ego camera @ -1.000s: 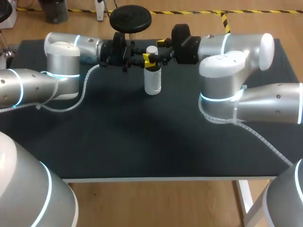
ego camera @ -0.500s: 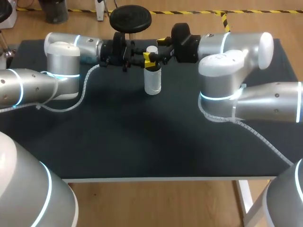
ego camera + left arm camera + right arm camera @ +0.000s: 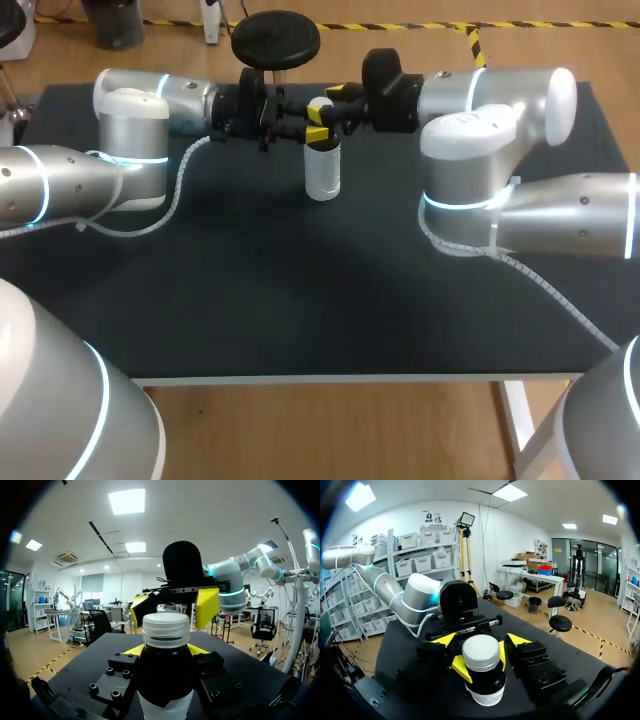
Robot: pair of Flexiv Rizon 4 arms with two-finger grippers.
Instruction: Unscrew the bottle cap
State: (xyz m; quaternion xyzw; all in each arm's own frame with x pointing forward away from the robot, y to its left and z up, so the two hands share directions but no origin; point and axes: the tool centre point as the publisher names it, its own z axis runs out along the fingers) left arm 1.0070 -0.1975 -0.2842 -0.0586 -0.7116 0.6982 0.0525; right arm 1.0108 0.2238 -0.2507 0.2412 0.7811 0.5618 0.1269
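White bottle [image 3: 322,172] upright on the black table [image 3: 300,300], upper middle of the head view, white ribbed cap [image 3: 320,105] on top. Left arm [image 3: 130,110] in from the upper left, right arm [image 3: 500,100] in from the upper right, both level with the top of the bottle. Left gripper [image 3: 165,651] clamped on the dark neck just under the cap. From the left wrist, neck wedged between the black fingers [image 3: 116,680], yellow tips [image 3: 132,650] showing on either side. Right gripper [image 3: 481,640] spread apart, one yellow tip on each side of the cap, wider than it and with no contact visible.
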